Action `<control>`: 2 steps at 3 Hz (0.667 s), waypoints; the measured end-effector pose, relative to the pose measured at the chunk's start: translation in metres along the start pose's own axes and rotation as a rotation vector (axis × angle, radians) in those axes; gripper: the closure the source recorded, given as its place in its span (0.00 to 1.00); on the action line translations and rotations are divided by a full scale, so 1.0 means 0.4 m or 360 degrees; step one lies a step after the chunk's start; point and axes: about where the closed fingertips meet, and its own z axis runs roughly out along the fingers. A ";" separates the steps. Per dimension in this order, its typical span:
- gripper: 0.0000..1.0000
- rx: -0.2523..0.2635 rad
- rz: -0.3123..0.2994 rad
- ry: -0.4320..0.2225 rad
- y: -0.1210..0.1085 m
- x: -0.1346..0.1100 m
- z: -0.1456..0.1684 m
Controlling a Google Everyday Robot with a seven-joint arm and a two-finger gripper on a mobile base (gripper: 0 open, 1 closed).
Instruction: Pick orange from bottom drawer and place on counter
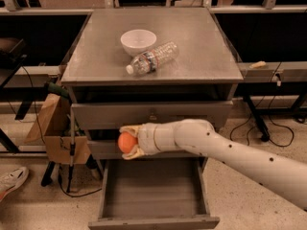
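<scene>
Pincer: the pincer (126, 142) stood left of centre in the frame, in front of the cabinet's closed drawer fronts and above the open bottom drawer (153, 189).
Pincer state: its two fingers were pinching the orange (127, 142), one above and one below the fruit.
Orange: held in the air, clear of the drawer floor and well below the table (204, 44).
Bottom drawer: pulled out at the bottom of the frame, with a bare grey floor showing.
Table: a white bowl (138, 41) sat at the upper middle, with a plastic bottle (152, 58) lying on its side just beside it and apparently touching its rim. The right half and the front strip were bare.
Arm: the white arm (235, 155) reached in from the lower right.
Step in hand: judged to be carrying the fruit up to the table.
Advice: the pincer should draw outward first, so fruit and fingers clear the table's overhanging front edge, then rise.
Placement: the bare right half looked safest, away from bowl and bottle.
Risk: a round fruit may roll, so it should be set down low before the fingers part.
</scene>
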 end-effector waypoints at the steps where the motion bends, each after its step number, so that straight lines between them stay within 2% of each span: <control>1: 1.00 0.0054 -0.0272 0.0122 -0.272 -0.208 -0.063; 2: 1.00 0.0121 -0.0417 0.0202 -0.481 -0.352 -0.077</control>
